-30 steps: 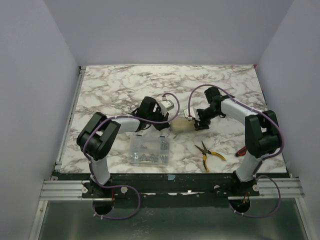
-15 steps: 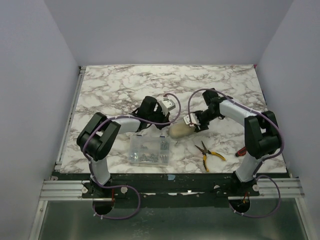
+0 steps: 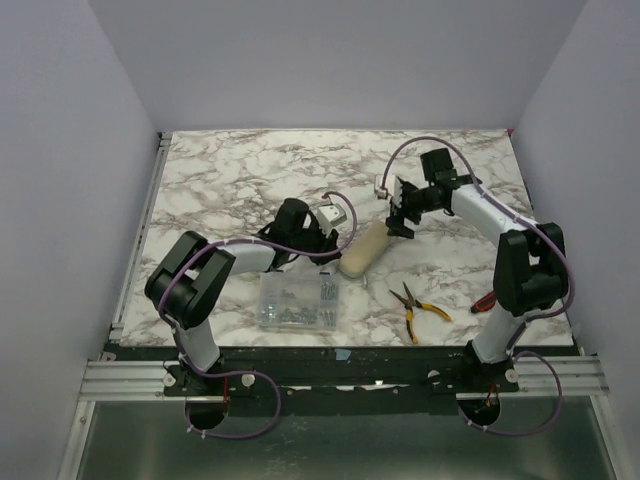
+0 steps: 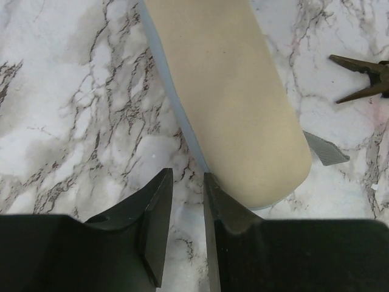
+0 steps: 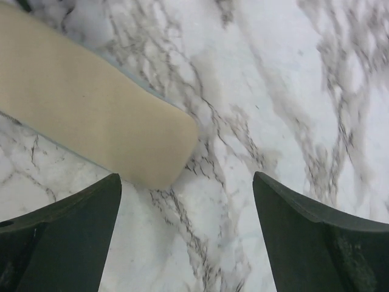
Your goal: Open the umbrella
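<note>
- The compact folding umbrella [image 3: 363, 248], a loaf-shaped bundle in a cream fabric sleeve with a pale lilac edge showing beneath it, lies flat and slanted on the white-and-grey marble tabletop [image 3: 230, 170]. It sits between the two arms, just beyond the clear plastic box of screws [image 3: 298, 300] and near the yellow-handled pliers [image 3: 418, 305].
- The left fingers [image 4: 155, 207] stand only slightly parted, with bare marble in the narrow gap and nothing held. They sit at the umbrella's near rounded end, just beside its lilac edge.
- The right fingers [image 5: 73, 225] are spread wide and empty above the far end of the bundle. That end lies toward one finger rather than centred between them.
- Neither arm has a hold, and the umbrella is still bundled and sleeved, so the task looks barely begun.
- Risk: the left gap seems far too narrow for the bundle. Pushing in like this would probably shove the umbrella along the smooth tabletop toward the pliers.
- Risk: closing the right fingers off-centre could catch only loose sleeve fabric, or tip the rounded end out of the grip.
- Risk: pulling on one end while the other is unheld would likely drag the whole bundle rather than free it.
- Risk: the short grey strap [image 4: 325, 149] poking out at the near end could snag a finger.
</note>
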Robot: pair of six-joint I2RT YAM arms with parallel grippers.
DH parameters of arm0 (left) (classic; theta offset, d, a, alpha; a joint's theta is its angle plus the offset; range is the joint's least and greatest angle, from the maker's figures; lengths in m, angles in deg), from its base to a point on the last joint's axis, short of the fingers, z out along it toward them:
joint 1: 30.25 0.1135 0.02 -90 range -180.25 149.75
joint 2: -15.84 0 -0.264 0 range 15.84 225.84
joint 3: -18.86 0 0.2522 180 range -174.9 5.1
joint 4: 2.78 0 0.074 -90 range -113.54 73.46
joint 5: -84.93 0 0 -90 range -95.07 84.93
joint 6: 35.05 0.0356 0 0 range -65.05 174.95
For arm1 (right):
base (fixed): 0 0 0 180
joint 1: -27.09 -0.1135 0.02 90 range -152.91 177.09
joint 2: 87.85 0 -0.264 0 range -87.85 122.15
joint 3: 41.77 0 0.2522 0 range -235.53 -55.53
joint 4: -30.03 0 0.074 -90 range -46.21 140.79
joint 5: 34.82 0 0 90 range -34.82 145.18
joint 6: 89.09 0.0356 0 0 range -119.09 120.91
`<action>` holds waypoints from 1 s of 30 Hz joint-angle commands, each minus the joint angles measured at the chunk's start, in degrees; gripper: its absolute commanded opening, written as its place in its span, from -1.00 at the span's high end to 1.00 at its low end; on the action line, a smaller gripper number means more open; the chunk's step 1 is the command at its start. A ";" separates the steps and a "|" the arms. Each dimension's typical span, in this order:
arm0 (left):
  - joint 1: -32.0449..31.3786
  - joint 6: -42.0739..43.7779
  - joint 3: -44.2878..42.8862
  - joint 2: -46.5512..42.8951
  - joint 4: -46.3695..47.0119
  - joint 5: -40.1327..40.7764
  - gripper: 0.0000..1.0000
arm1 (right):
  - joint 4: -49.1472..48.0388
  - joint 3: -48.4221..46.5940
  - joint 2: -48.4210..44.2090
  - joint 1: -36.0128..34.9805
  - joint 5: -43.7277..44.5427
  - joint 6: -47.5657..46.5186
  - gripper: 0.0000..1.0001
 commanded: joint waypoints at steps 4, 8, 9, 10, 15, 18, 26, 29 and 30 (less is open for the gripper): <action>-4.55 3.02 -3.68 0.81 -1.97 -1.68 0.38 | -0.35 -2.44 -5.34 5.98 2.75 34.62 -0.86; -5.11 1.45 -4.22 1.35 -0.83 -0.93 0.36 | 6.76 -4.72 -4.34 6.46 3.13 47.29 -0.86; -5.07 1.01 -4.42 1.36 -0.84 -0.90 0.34 | 8.30 -4.77 -4.16 6.54 2.09 49.06 -0.86; -5.15 0.72 -4.44 1.27 -0.75 -1.15 0.31 | 8.94 -4.28 -4.11 6.46 1.22 52.38 -0.86; -5.85 2.84 -3.43 0.04 -1.80 -0.72 0.20 | 9.15 -1.58 -2.96 6.48 -3.46 61.97 -0.86; -6.10 3.69 -2.25 -0.78 -1.92 -0.47 0.18 | 6.56 -0.18 -1.63 6.31 -4.48 66.10 -0.86; -8.44 0.06 -8.40 4.22 -2.94 1.73 0.23 | 4.02 5.21 2.31 5.79 -6.55 72.25 -0.74; -8.57 -2.18 -11.33 6.57 -3.26 2.76 0.26 | 2.00 7.17 3.12 5.78 -8.21 73.05 -0.61; -8.54 -2.43 -12.32 7.20 -3.69 2.99 0.27 | 1.10 7.45 3.53 5.77 -8.37 73.27 -0.54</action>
